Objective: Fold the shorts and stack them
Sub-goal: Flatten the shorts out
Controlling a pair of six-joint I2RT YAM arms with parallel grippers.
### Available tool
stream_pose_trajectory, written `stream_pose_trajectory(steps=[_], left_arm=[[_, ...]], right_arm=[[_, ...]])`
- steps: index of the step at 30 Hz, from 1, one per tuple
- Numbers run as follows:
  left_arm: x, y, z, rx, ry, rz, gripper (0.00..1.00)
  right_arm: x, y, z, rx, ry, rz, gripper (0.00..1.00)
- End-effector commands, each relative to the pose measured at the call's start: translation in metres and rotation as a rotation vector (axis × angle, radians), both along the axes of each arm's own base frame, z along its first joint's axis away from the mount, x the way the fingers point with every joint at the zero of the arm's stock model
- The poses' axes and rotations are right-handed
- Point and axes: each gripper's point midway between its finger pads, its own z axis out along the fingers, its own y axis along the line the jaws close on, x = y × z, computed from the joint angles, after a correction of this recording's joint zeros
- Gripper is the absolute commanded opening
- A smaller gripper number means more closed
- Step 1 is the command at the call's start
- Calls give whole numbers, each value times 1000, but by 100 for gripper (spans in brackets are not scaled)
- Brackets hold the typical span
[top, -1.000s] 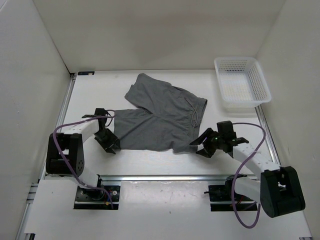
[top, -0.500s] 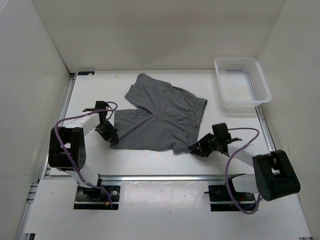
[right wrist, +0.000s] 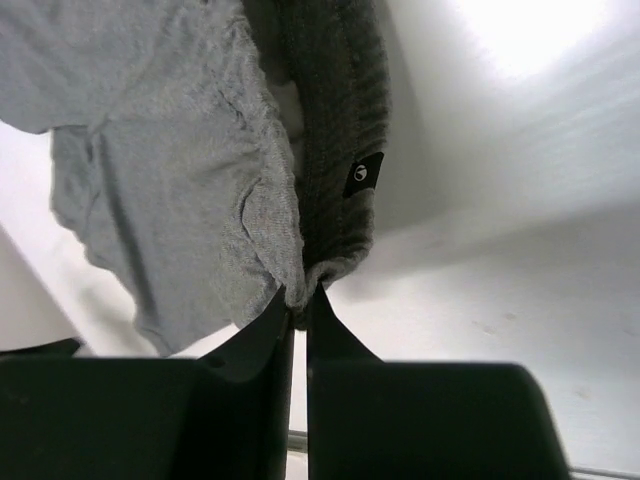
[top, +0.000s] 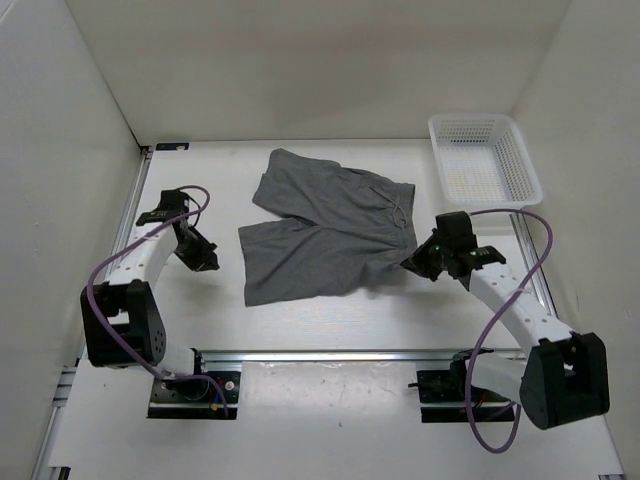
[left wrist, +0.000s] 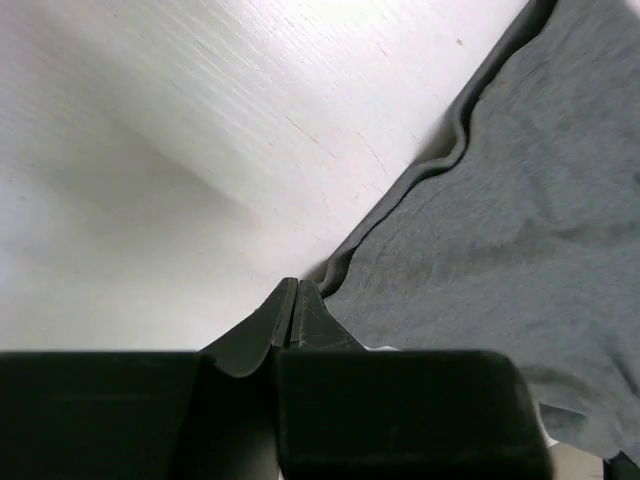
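Observation:
The grey shorts [top: 325, 225] lie spread in the middle of the white table, waistband to the right, with two legs pointing left. My right gripper [top: 412, 263] is shut on the waistband's near corner, and the right wrist view shows the fabric [right wrist: 170, 170] pinched between its tips [right wrist: 300, 298]. My left gripper [top: 208, 260] is shut a little left of the near leg. In the left wrist view its tips [left wrist: 293, 292] meet with nothing seen between them, and the shorts' hem [left wrist: 520, 220] runs just to their right.
A white mesh basket [top: 484, 168] stands at the back right corner. White walls enclose the table on three sides. A metal rail [top: 330, 353] runs along the near edge between the arm bases.
Both grippers have shut. The right one closed on the waistband corner and moved back and right with it. The left arm drew back to the left, off the leg. The shorts shifted.

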Motion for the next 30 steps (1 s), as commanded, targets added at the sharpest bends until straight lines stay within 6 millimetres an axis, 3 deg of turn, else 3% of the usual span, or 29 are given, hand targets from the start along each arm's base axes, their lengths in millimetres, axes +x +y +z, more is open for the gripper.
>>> stream_pose_trajectory(steps=[1,4,5,7,8,9,11,13,18,24,28,29,30], left_arm=[[-7,3,17,18,-37,-11,11],[-19,-8,8,-12,-7,-42,11],[-23,-15,6,-23,2,-61,15],[-37,-36,-2,-62,40,-121,29],[-43,-41,-6,-62,56,-142,37],[-49,-49,-7,-79,60,-151,62],[-66,-59,-15,-80,95,-184,90],[-75,-58,-23,-81,116,-174,100],[-70,-65,-43,-102,141,-196,98],[-67,-77,-61,-83,189,-239,82],[-61,-75,-66,-63,198,-224,54],[-57,-75,-66,-63,198,-224,26],[-54,-76,-64,-64,189,-224,15]], right_arm=[[-44,-32,-29,-164,119,22,0],[-67,-48,-52,-224,179,-9,3],[-80,-54,-65,-242,225,-19,25],[-86,-57,-72,-243,250,-36,51],[-88,-57,-73,-241,261,-46,61],[-88,-57,-72,-236,263,-55,72],[-87,-57,-71,-233,254,-56,76],[-84,-56,-68,-230,245,-57,78],[-80,-48,-60,-177,240,-50,80],[-86,-38,-68,-104,265,-52,80],[-81,-33,-72,-61,258,-73,77],[-76,-32,-72,-56,242,-73,75],[-73,-31,-71,-53,232,-73,73]])
